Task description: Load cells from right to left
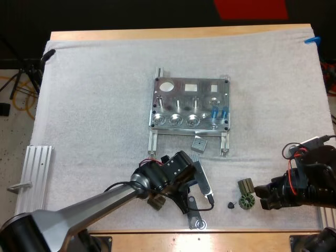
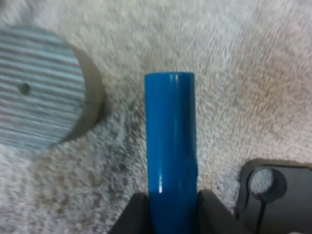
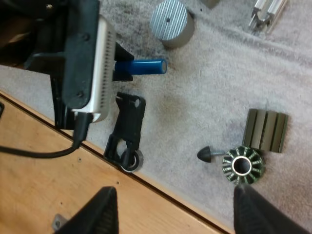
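— White mat (image 1: 94,105) over a wooden table (image 1: 184,33); where does the metal fixture (image 1: 190,105) sit?
— Just above the middle of the high view. Two blue cylinders (image 1: 219,112) stand at its lower right.
— And the left gripper (image 2: 171,212)?
— Lower middle of the high view, jaws clamped on a third blue cell (image 2: 170,136), which juts out over the mat between a ribbed metal disc (image 2: 34,87) and a black bracket (image 3: 127,129).
— The right gripper (image 3: 175,214)?
— Lower right, jaws wide apart and clear of everything, near a dark ribbed ring (image 3: 243,165).
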{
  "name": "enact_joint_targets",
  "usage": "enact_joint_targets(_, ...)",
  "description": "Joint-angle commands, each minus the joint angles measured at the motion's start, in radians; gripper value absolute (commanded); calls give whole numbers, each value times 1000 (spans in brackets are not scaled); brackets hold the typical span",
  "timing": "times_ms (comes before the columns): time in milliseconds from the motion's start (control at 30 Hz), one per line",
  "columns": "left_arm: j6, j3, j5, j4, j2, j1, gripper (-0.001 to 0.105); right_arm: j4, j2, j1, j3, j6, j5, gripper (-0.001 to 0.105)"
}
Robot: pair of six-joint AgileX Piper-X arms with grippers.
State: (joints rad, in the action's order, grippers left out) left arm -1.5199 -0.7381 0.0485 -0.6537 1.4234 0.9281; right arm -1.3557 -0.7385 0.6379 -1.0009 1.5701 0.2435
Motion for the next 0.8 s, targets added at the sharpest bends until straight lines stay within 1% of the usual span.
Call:
enact_joint_targets(0,22,-4,-11,-16,-36,3,0,22,2,-6,-2,-3,10,52)
enact_joint_targets(133,78,-4,-6,-44,-107,3,0,59,2,-6,-2,-3,51,52)
enact_joint_targets(200,109,-4,-6,-60,-166,3,0,99,2,-6,-2,-22,85,52)
enact_joint_targets(333,113,-4,1,-63,-255,3,0,152,0,-6,-2,-35,121,52)
enact_joint_targets(433,113,-4,42,-59,-330,3,0,187,-13,-6,-2,-70,153,54)
enact_joint_targets(500,113,-4,83,-59,-390,3,0,217,-36,-6,-2,-87,211,56)
enact_joint_targets(533,115,-4,88,-59,-400,3,0,222,-43,-6,-2,-93,224,57)
enact_joint_targets(700,135,-4,171,-59,-502,3,0,285,-110,-6,-2,-130,304,57)
enact_joint_targets(767,135,-4,179,-59,-523,3,0,301,-134,-6,-2,-143,346,57)
